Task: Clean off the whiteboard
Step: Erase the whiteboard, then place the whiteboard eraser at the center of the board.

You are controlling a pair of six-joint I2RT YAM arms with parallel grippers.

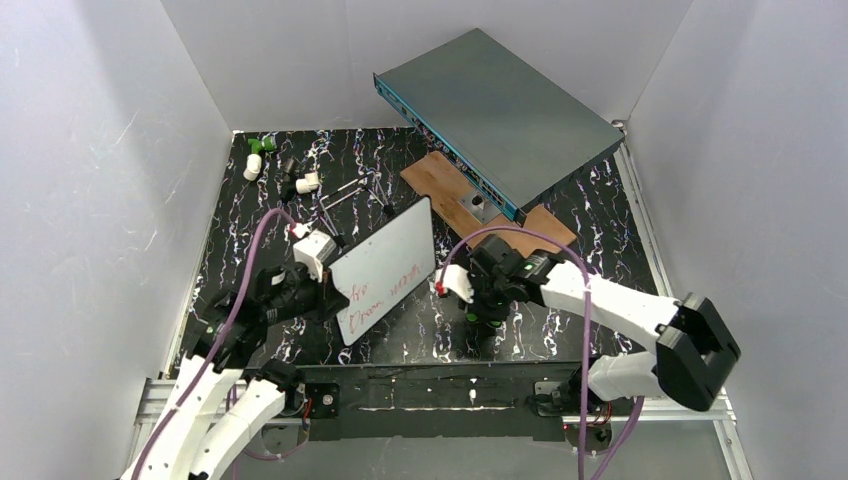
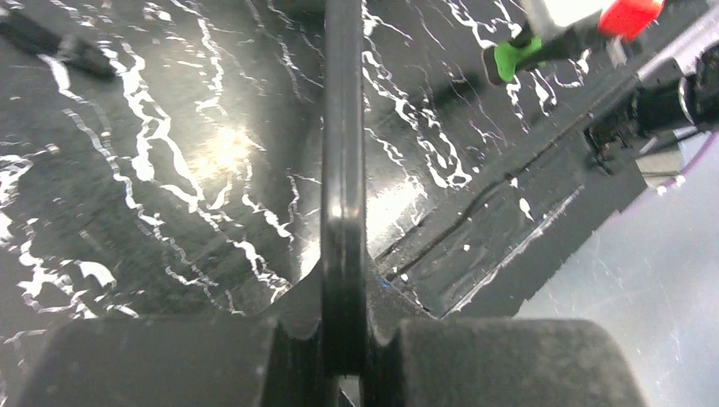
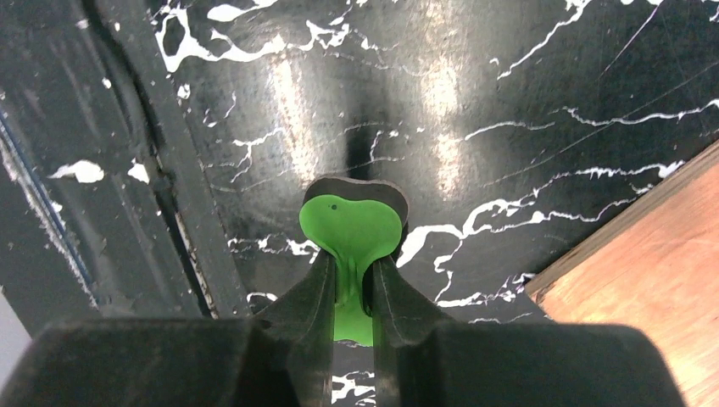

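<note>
Whiteboard point(image 1: 385, 270): mid-bench point(image 1: 590, 230), tilted up, with the red writing facing the right arm.
Left pincer point(image 2: 343, 339): clamped on the board's black rim to steady it.
Right pincer point(image 3: 352, 284): narrow, pinching a green eraser point(image 3: 349, 225) just right of the board, probably ready to wipe.
</note>
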